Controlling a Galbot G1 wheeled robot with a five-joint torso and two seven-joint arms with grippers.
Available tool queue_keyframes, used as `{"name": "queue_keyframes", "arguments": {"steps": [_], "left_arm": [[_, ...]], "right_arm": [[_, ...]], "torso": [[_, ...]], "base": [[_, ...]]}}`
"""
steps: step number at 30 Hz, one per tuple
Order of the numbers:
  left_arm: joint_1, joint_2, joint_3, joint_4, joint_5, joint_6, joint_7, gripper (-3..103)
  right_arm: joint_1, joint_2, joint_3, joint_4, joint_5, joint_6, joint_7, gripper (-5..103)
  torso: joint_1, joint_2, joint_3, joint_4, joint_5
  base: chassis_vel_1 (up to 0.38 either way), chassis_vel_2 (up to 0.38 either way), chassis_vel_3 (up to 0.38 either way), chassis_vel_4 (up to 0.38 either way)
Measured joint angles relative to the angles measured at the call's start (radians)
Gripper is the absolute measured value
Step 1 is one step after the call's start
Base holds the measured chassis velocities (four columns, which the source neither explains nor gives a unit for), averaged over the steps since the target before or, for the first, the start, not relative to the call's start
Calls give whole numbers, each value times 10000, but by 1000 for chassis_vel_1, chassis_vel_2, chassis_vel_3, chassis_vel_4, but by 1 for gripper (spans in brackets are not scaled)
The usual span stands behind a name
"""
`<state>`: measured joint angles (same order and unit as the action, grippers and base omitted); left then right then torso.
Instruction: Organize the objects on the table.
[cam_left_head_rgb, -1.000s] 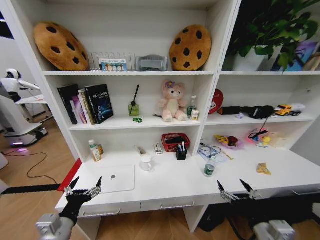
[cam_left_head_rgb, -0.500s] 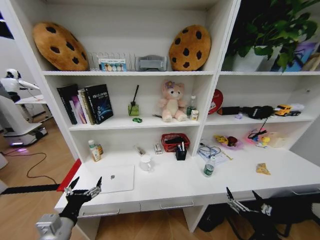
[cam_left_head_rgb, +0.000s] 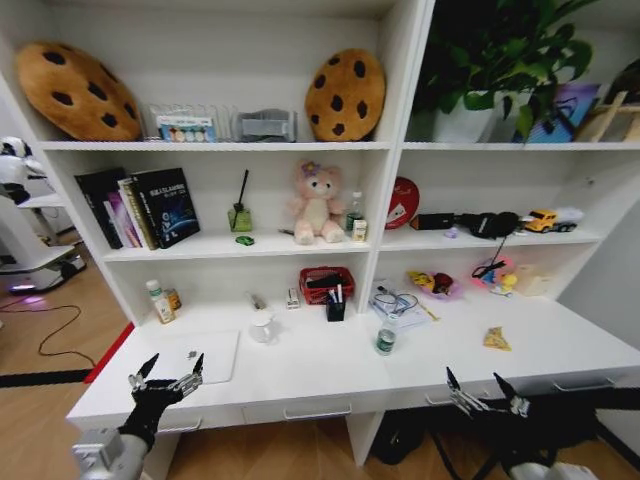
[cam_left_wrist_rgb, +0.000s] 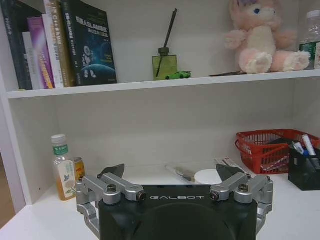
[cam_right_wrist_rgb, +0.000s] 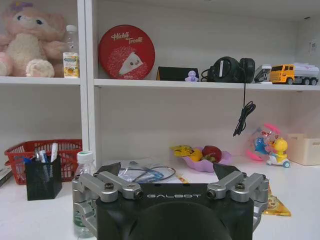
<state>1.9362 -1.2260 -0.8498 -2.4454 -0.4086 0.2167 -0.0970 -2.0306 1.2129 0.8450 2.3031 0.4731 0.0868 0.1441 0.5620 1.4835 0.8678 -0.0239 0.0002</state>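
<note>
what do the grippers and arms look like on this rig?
Both match: the left gripper and right gripper have a black body with white GALBOT lettering, silver metal linkages joined by dark bolts, and pointed black fingertips. In the head view the left arm's wrist segment is light grey; the right arm looks dark. No loose cables visible on the grippers.

Tall white shelving (cam_left_head_rgb: 385, 120) rises against the wall, joined to a long white desk (cam_left_head_rgb: 560, 345). The floor (cam_left_head_rgb: 45, 330) is of light brown wood, with a black cable (cam_left_head_rgb: 40, 345) lying on it. Light is bright and even.
</note>
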Motion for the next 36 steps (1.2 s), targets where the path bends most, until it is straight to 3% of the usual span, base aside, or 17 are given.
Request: {"name": "queue_keyframes", "arguments": {"steps": [3,6,10,12,17,19,27,36], "left_arm": [[0,0,1,0,0,0,6,100],[0,-2,1,-1,0,0,6,100],[-1,-1,2,0,-1,0,7,100],[-1,-1,0,-1,0,0,4,100],[0,0,-2,0,0,0,-6,100],[0,0,-1,0,0,0,3,100],[0,0,0,0,0,-1,0,100],[-1,0,0,0,0,0,0,100]], "right_arm": [[342,-141,-192,-105,-15,-50,60,100],[856,-511,-465,-225,-34,-377,113,100],[1335,-1350,-819,-354,90,-816,-884,100],[1883,-1785,-1361,-578,91,-1003,-1303,100],[3088,-2170,-2296,-1135,178,-1543,-1282,100],[4435,-2534,-3223,-1794,674,-2010,-1086,100],[6752,-2936,-4948,-3218,1208,-2555,-588,100],[8277,-2837,-6120,-4542,976,-2431,-698,100]], "torso": [[2,-2,2,-4,3],[-2,0,0,7,6],[1,0,1,-8,-2],[0,0,0,-7,-6],[1,0,1,0,-5],[2,0,1,0,-4],[1,0,2,-2,0],[2,-1,1,-1,-2]], "base": [[-279,-258,275,271],[-217,-190,191,191],[-9,-82,74,25],[-3,16,-15,-69],[34,88,-31,-46],[30,16,-22,-17],[0,0,0,0],[0,0,0,0]]}}
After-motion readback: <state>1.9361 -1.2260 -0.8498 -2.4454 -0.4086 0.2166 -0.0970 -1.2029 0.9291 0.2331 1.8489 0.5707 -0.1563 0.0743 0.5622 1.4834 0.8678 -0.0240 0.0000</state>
